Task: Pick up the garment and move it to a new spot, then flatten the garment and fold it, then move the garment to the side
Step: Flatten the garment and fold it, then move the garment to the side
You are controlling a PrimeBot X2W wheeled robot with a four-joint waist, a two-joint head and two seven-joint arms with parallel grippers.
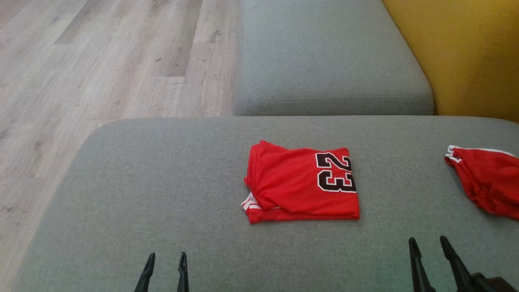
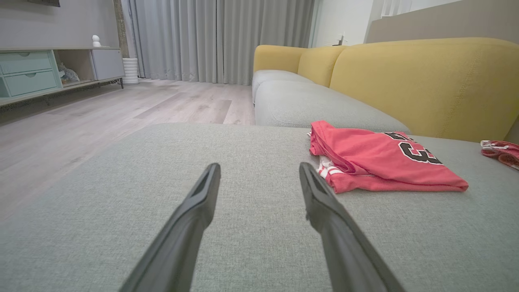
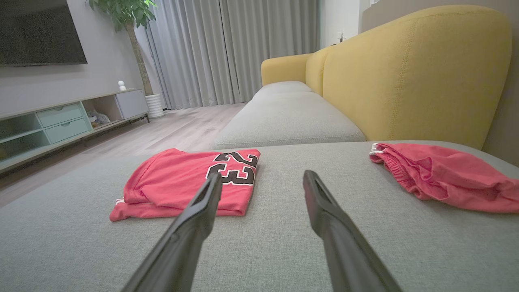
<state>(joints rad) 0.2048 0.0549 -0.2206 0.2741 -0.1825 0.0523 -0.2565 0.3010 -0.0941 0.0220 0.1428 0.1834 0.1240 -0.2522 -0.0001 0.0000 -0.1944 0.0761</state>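
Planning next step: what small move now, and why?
Probably ease the right claw forward to the near edge of the folded red number-23 jersey: it lies neatly folded mid grey fabric cushion, that claw is open and empty, so only moving it aside seems left.

Even, soft indoor light, moderately bright; no glare, shadows faint. Head view slightly soft and grainy. Wrist views bow at the edges; foreground at six o'clock out of focus.

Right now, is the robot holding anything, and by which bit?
Nothing is held. Jaws of the left gripper and right gripper stand open, empty; the red jersey lies free on the cushion.
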